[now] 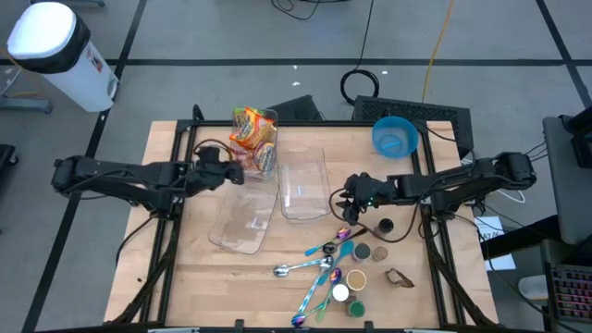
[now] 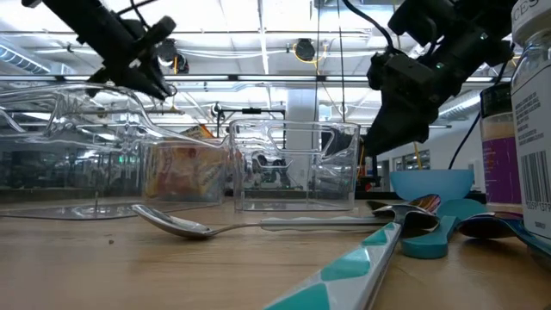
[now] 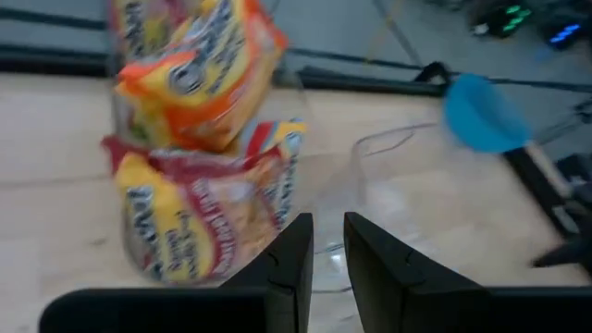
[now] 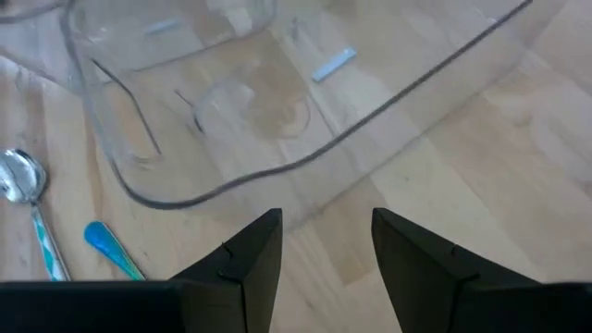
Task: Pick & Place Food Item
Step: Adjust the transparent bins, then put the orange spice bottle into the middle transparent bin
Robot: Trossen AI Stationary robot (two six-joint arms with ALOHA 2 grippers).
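Note:
Several orange, maroon and yellow food packets [image 1: 253, 137] stand stacked in a clear tub at the table's far middle; they also show in the left wrist view [image 3: 199, 139]. My left gripper [image 1: 242, 174] hovers just near of them, empty, its fingers [image 3: 294, 242] only a narrow gap apart. An empty clear tub [image 1: 303, 183] stands to the right of the packets. My right gripper [image 1: 340, 205] is open and empty, above the table at that tub's near right corner [image 4: 231, 185].
Another clear tub [image 1: 242, 222] lies near-left of the empty tub. Several spoons [image 1: 319, 264] and small jars [image 1: 356, 277] lie toward the near edge. A blue bowl [image 1: 395, 137] sits at the far right. Bare wood shows at the table's left.

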